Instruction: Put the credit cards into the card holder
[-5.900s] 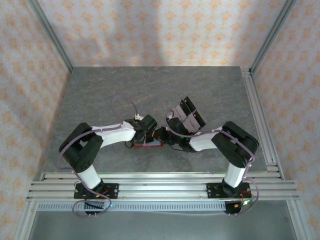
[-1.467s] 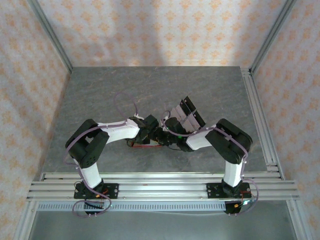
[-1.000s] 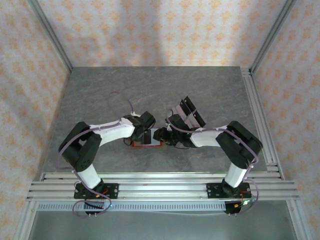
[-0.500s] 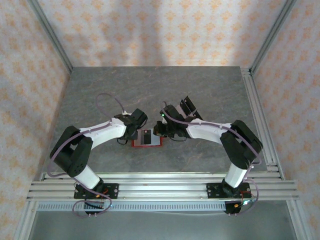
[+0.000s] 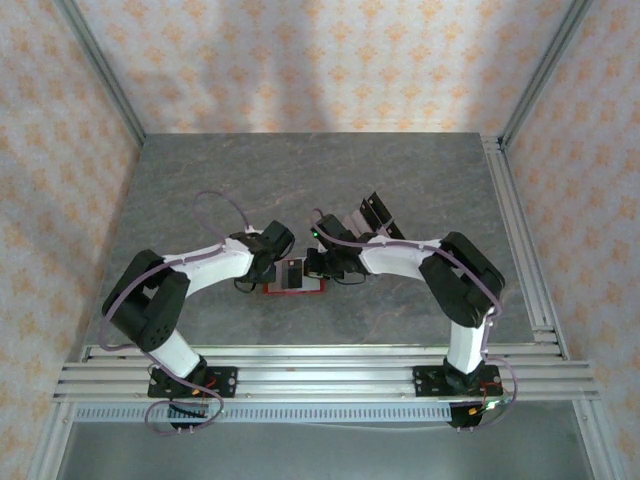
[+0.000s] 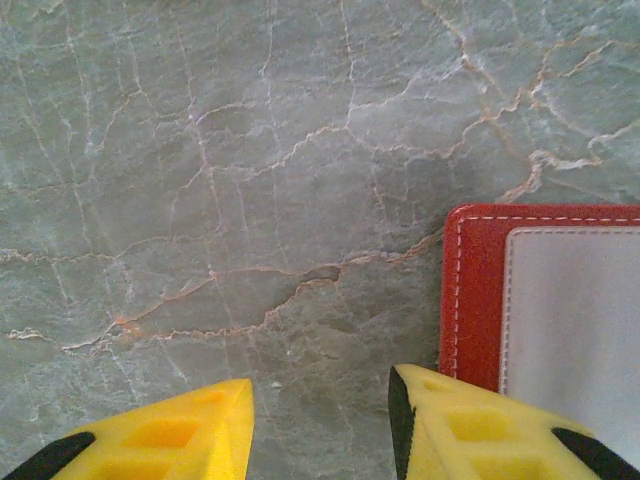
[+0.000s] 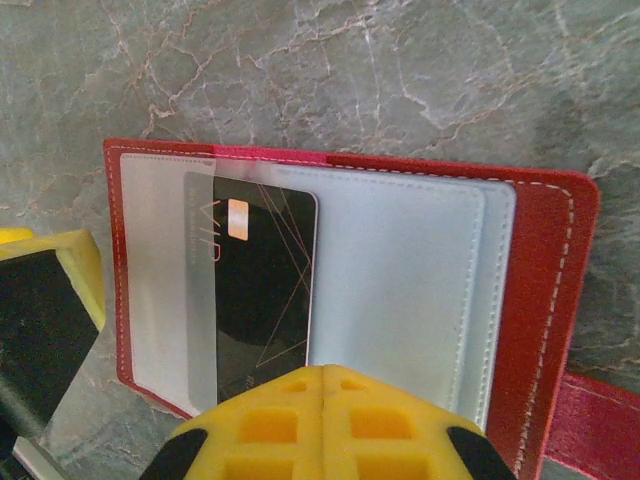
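My right gripper [image 7: 322, 420]: fingers pressed together, holding nothing, at near edge of card [image 7: 262, 290]. Card half inside holder [image 7: 558, 300]. My left gripper [image 6: 320, 430]: fingers spread, beside holder, not pinning it. Risk: push shoves unpinned holder, card skews, jams. Spare cards [image 5: 378, 213] lie beyond.
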Available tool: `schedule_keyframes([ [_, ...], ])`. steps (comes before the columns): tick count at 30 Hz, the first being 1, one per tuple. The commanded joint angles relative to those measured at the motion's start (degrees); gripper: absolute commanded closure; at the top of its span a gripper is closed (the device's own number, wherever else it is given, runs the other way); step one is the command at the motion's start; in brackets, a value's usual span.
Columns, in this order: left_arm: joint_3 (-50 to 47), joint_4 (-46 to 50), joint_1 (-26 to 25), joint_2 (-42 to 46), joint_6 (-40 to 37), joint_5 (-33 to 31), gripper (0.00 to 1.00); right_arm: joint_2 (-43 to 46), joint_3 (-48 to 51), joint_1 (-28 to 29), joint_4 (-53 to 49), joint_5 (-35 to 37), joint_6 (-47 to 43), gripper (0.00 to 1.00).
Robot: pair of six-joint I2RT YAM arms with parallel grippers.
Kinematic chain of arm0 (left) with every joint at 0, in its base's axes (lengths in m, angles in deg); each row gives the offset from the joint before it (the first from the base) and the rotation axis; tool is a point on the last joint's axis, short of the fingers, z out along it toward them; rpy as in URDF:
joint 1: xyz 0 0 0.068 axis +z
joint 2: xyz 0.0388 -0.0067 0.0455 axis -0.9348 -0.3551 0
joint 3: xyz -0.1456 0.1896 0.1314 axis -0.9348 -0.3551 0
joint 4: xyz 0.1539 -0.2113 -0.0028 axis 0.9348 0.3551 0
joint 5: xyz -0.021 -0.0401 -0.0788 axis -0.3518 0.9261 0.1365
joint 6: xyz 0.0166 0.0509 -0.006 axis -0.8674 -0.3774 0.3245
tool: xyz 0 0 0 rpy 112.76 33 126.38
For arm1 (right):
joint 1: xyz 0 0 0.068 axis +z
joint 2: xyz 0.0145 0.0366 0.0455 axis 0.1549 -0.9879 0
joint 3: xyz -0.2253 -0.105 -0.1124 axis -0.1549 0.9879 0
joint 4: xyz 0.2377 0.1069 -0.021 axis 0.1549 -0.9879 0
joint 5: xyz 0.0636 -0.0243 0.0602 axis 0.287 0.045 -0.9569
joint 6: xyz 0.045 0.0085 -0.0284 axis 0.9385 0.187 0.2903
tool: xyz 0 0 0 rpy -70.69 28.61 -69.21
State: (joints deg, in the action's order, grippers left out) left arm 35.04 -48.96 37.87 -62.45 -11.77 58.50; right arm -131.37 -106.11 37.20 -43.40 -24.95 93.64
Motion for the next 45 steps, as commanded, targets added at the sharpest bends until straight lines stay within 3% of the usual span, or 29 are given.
schedule_keyframes([
  [1,-0.9,-0.9,0.4,-0.9,1.2,-0.5,0.6,-1.7,-2.1,0.4,-0.8,1.0,-1.0,1.0],
  [27,-1.8,-3.1,0.3,-2.4,1.3,0.8,0.6,-7.0,-6.9,2.9,-0.6,-0.4,-0.5,1.0],
  [45,1.2,0.6,0.3,-1.3,0.0,-0.6,0.6,-0.3,1.6,0.1,-0.3,2.7,-1.0,1.0],
])
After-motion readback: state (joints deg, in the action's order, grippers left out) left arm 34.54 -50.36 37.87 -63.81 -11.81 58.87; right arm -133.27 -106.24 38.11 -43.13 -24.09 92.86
